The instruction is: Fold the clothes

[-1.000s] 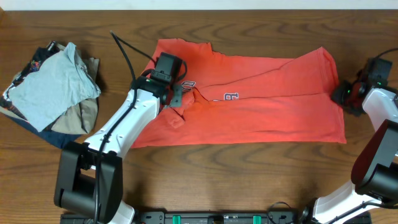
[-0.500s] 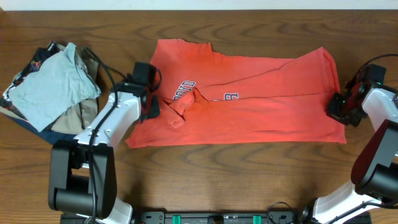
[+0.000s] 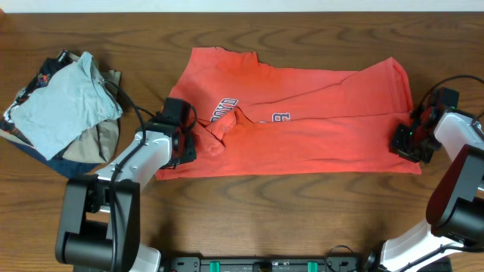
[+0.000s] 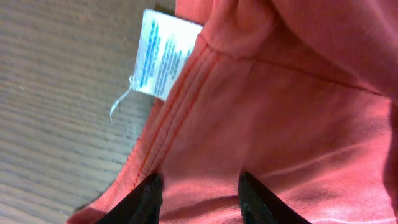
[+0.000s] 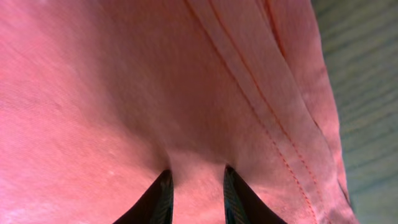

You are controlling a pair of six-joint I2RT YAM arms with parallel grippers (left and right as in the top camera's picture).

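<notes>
- the red-orange t-shirt (image 3: 318, 136) lies spread flat on the tabletop (image 3: 302, 211), stretched between our two tools, with its white lettering (image 3: 281, 117) facing up.
- our left tool (image 3: 185, 143) sits on the shirt's edge at its own end of the cloth, with a small crumpled fold just beside it.
- in the left wrist view the left tool (image 4: 199, 196) has its two dark fingers (image 4: 148, 200) partly apart, and red cloth (image 4: 280, 124) fills the gap between them. we cannot tell whether it grips the cloth or only presses down on it.
- ahead of that tool and a little to one side, a white care label (image 4: 160, 53) with blue print sticks out past the stitched seam onto the bare wood (image 4: 56, 93).
- our right tool (image 3: 408, 143) sits on the opposite end of the shirt, near its lower corner.
- in the right wrist view the right tool (image 5: 196, 196) is nearly closed, and red cloth (image 5: 124, 81) lies flat beneath its parted fingers (image 5: 160, 199). the double-stitched hem runs just beside the tool, with wood (image 5: 367, 74) beyond it.
- well beyond the left tool, away from the shirt, there is a heap of other garments: a light grey t-shirt (image 3: 60, 106) on top, with tan (image 3: 102, 140) and dark navy (image 3: 72, 168) cloth under it.
</notes>
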